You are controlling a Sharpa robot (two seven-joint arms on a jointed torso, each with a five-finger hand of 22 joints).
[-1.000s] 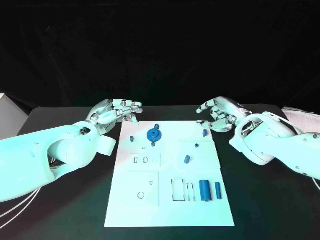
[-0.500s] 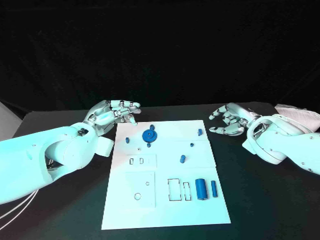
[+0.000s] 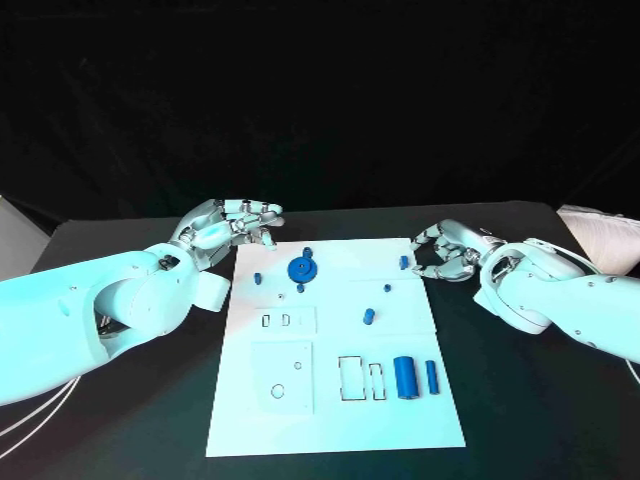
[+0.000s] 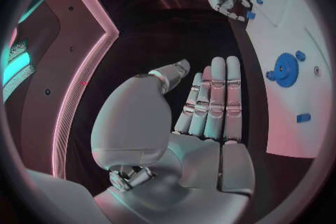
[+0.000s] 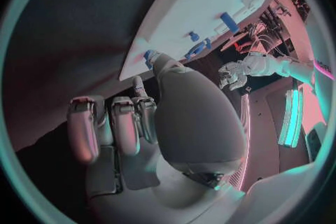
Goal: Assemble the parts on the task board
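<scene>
since nothing is held, the right hand hangs curled beside the small blue peg, likely to pinch it; the left hand waits, fingers straight and empty, off the task board.

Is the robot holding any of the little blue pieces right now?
No. The left hand and right hand hold nothing; the right hand's fingers curl beside a small blue part.

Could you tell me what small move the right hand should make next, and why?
Probably a short reach inward to pinch the small blue part at the task board's far right edge. The right hand hovers just beside it, fingers curled but apparently holding nothing, while the left hand waits off the board's far left corner.
</scene>
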